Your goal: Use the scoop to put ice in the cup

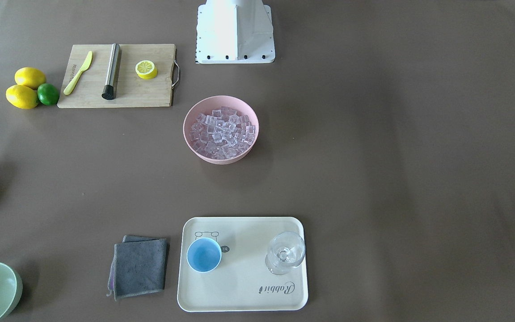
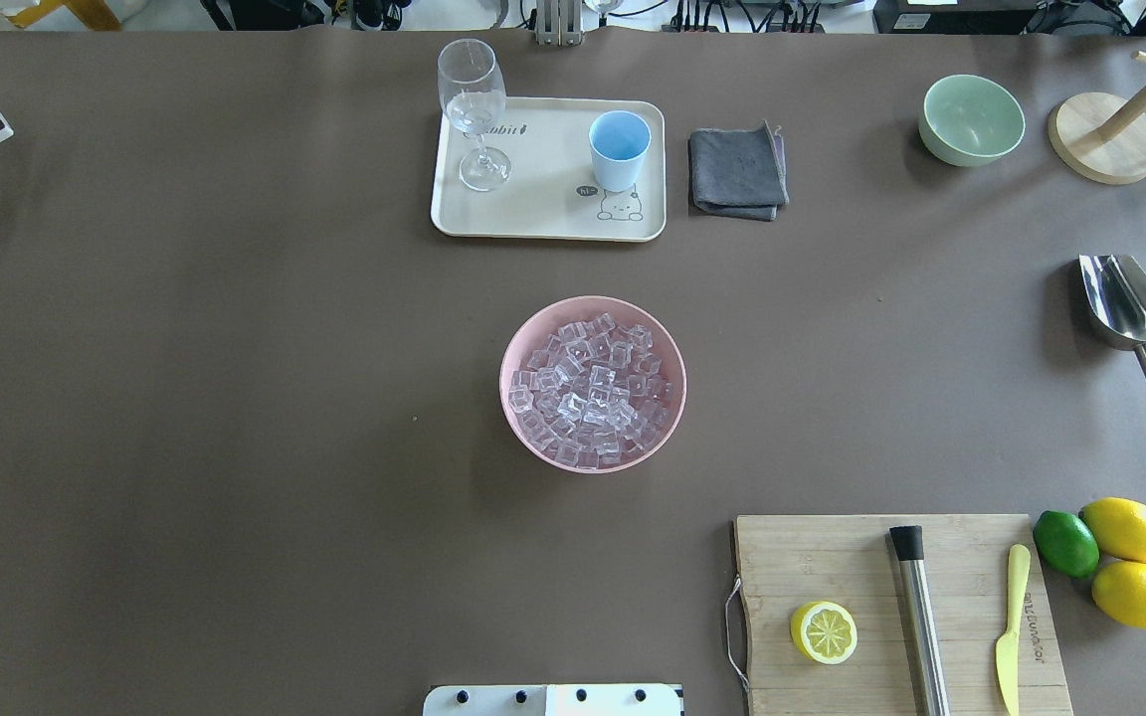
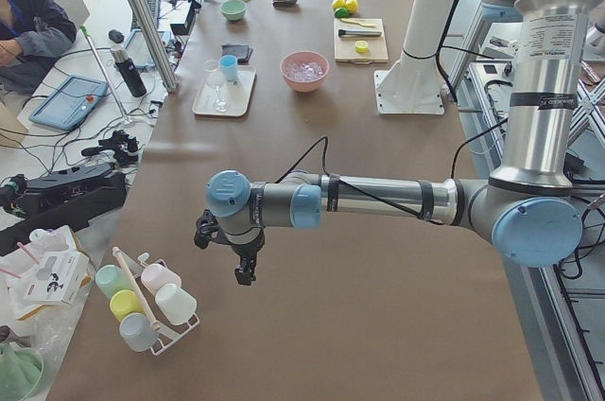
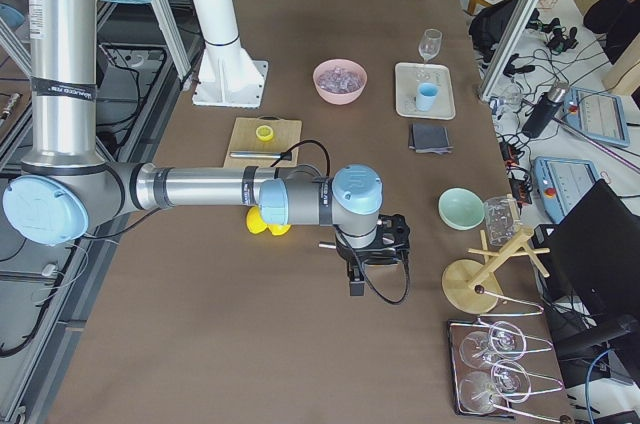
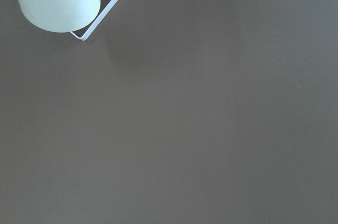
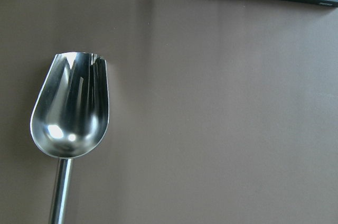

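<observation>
The ice (image 2: 593, 383) fills a pink bowl (image 2: 523, 338) at the table's middle. The light-blue cup (image 2: 619, 147) stands upright and empty on a cream tray (image 2: 543, 214) at the far side. The steel scoop (image 2: 1125, 303) lies on the table at the right, trough toward the far side; it fills the left of the right wrist view (image 6: 71, 110). My right gripper (image 4: 355, 287) hangs over the table near the scoop, shown only in the exterior right view. My left gripper (image 3: 244, 273) hangs above the table's left end, near the mug rack. I cannot tell whether either is open or shut.
A stemmed glass (image 2: 474, 109) shares the tray. A grey cloth (image 2: 737, 169) and a pale green bowl (image 2: 971, 119) lie to its right. A cutting board (image 2: 891, 607) holds a lemon half, a steel cylinder and a yellow knife. A mug rack (image 3: 146, 302) stands near my left gripper.
</observation>
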`<state>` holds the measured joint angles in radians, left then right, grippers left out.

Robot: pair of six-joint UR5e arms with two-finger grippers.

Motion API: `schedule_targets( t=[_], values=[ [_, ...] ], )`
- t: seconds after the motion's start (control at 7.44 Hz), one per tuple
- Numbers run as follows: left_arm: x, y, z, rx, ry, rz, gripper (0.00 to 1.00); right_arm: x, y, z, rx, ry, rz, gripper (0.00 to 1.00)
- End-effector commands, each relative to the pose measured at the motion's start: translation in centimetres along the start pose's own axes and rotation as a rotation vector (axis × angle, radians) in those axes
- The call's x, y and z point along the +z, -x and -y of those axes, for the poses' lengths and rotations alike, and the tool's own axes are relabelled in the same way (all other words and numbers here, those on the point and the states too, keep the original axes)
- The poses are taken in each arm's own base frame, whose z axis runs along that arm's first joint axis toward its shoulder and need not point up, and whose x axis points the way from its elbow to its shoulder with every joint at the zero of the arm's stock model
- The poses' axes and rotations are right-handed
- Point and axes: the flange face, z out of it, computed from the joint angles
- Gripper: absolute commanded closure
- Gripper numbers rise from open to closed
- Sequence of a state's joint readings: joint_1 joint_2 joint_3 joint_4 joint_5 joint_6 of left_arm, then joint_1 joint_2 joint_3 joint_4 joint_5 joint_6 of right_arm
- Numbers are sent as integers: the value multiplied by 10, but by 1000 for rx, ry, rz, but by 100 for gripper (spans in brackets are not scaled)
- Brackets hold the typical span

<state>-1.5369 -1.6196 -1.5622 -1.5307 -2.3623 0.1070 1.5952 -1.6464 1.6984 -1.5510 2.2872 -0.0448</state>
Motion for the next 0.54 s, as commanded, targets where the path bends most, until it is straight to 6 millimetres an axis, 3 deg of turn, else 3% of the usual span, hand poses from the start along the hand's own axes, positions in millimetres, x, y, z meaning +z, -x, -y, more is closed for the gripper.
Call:
schedule_targets(
  t=[0.0,0.27,0.4],
  values=[
    [11,-27,12,72,7,-10,2,30,35,19,14,-18,96,0],
    [10,-44,22,153,-52,-12,2,60,95,24,112,-41,130,0],
    [9,-78,31,211,-53,-14,2,79,108,12,144,-59,118,0]
  ],
)
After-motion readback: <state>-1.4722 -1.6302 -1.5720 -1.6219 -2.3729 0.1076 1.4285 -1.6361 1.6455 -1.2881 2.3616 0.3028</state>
